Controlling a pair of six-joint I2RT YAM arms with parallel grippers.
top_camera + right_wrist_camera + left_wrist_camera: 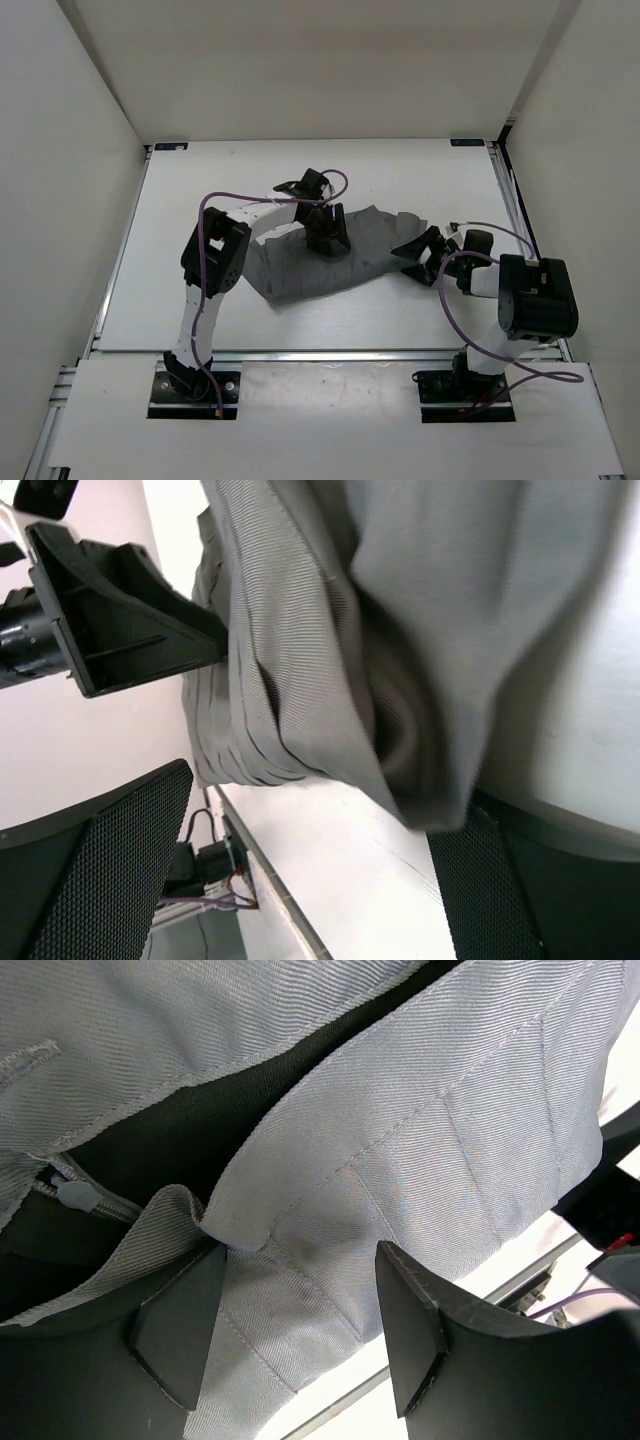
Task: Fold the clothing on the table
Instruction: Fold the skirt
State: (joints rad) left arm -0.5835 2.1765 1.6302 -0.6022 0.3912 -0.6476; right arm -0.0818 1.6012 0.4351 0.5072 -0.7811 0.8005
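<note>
Overhead view: a large flat white table with white side walls [200, 180] fills the frame. A medium-grey pleated fabric garment, skirt-like [310, 270], lies rumpled just right of the centre, not yet folded into any neat shape.

The black two-finger left gripper [325, 232] reaches in from the lower left and sits over the garment's upper middle edge. The black right gripper [413, 255] comes in from the lower right and meets the garment's right-hand end. The two are placed apart along the cloth, probably so that each can take one part of it and lift a flap together.

Left wrist view: the left gripper [300, 1260] has its jaws fairly wide apart at the bottom of the frame. A stitched fold of grey cloth lies in the gap, but the fingers are not pressed on it, so nothing is gripped. A small grey zip pull [72, 1192] and a black inner lining [200, 1110] show at the left, which suggests this is the waistband end.

Right wrist view: the right gripper [325, 800] is spread as wide as it goes, its mesh-faced fingers [100, 870] on either side of a hanging bunch of pleats. It holds nothing. It looks poised to close on that bunch.
</note>
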